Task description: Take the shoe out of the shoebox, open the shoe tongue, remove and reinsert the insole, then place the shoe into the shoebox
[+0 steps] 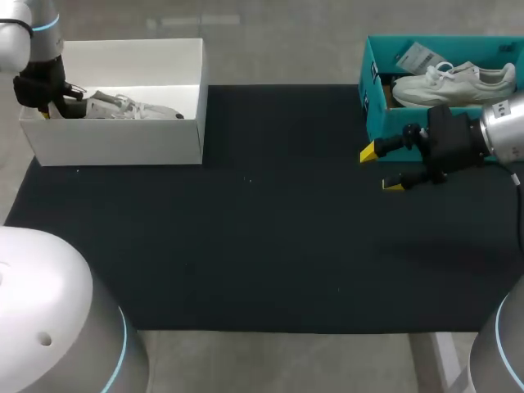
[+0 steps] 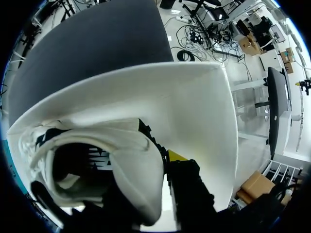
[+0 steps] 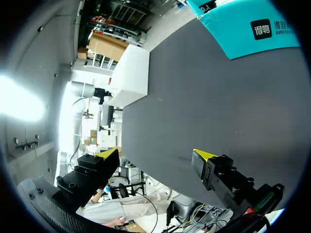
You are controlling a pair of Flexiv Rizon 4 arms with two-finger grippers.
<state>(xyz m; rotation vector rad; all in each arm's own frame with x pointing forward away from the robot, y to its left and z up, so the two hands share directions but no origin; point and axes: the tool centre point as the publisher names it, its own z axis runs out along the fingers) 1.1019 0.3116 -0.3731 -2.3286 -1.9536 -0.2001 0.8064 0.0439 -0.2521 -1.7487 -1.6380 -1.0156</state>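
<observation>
A black table stands on the grey floor [image 1: 278, 360], and both boxes sit on it.

At the table's far left corner stands the white box [image 1: 115, 139], open at the top. The shoe [image 1: 135, 108] lies inside along its length, with its heel toward the table's outer left edge. The left arm comes down over that same edge. The left gripper [image 1: 53, 106] is inside the white box, right at the shoe's heel. In the left wrist view the heel and the dark mouth of the shoe [image 2: 121, 145] fill the space just ahead of the gripper. The box's white wall [image 2: 194, 107] rises behind them, and the table [image 2: 87, 43] lies beyond. Whether the left jaws are closed on the heel I cannot tell, as the shoe hides most of them.

At the table's far right corner stands the teal box [image 1: 381, 123], also open, with the other shoe [image 1: 454, 82], a white one, lying in it.

The right gripper [image 1: 381, 169] hangs over the table's right part, just beside the teal box's near wall, and points toward the table's left side. Its jaws are wide apart with nothing between them. In the right wrist view only bare table [image 3: 218, 107] shows ahead of the right gripper [image 3: 155, 154], and the white box [image 3: 131, 77] sits well apart at the table's opposite end.
</observation>
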